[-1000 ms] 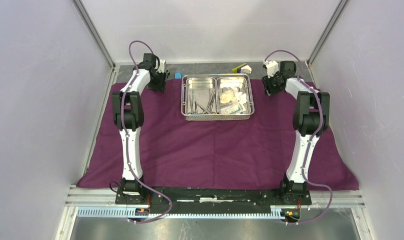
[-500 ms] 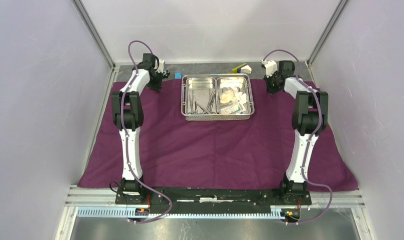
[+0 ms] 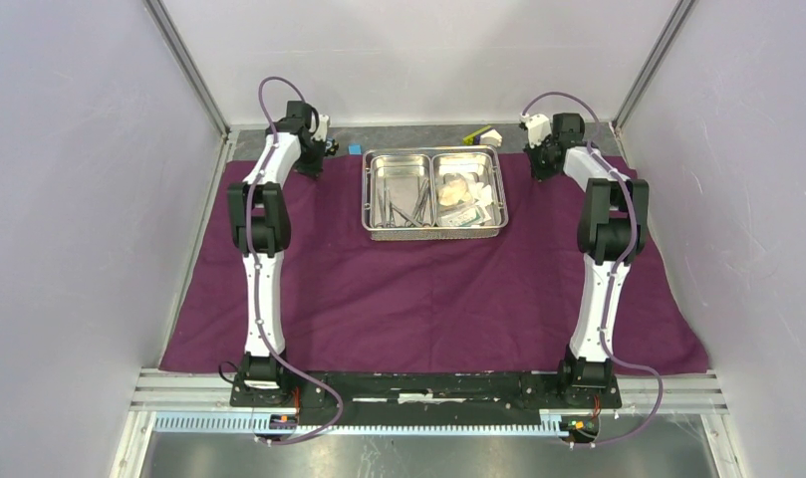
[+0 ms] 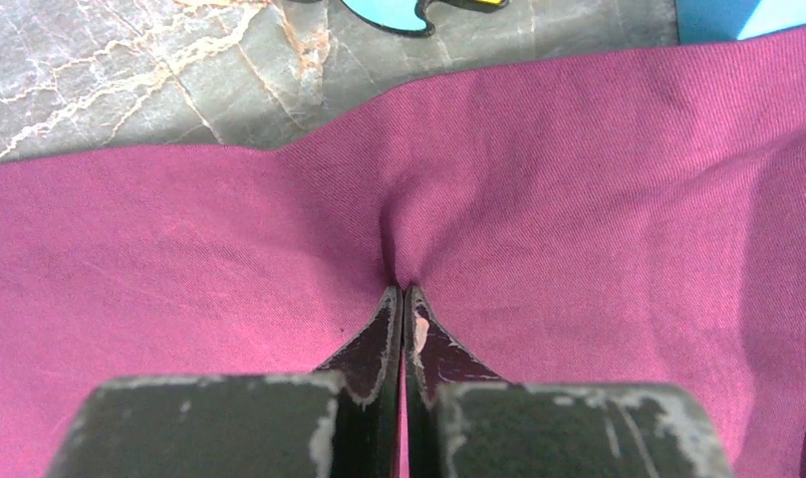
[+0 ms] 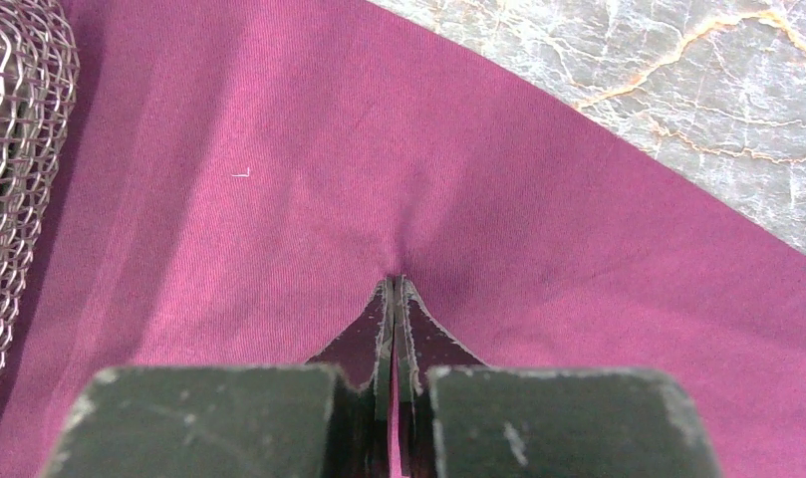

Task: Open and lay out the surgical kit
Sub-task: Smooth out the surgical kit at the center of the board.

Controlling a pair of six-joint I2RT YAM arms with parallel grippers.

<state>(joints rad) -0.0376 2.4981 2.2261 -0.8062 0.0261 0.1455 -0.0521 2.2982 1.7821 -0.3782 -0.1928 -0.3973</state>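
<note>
The dark purple cloth (image 3: 428, 289) lies spread over the table with the steel two-compartment tray (image 3: 433, 235) on its far middle. Tweezers and forceps (image 3: 403, 207) lie in the tray's left half. White gauze and packets (image 3: 463, 194) fill its right half. My left gripper (image 3: 317, 159) is at the cloth's far edge, left of the tray, shut on a pinched fold of cloth (image 4: 578, 199), fingertips together (image 4: 400, 291). Near the far edge, just right of the tray, my right gripper (image 3: 538, 164) is also shut on a pinch of cloth (image 5: 279, 149), tips meeting (image 5: 394, 282).
A small blue block (image 3: 355, 150) and a yellow-green and white piece (image 3: 483, 133) sit on the bare marbled table (image 4: 130, 70) behind the cloth. The tray's mesh wall (image 5: 20, 149) is just left of my right gripper. Walls enclose three sides.
Both grippers went from open to shut, each pinching the cloth near its far edge. Both wrists have shifted slightly toward the back wall.
</note>
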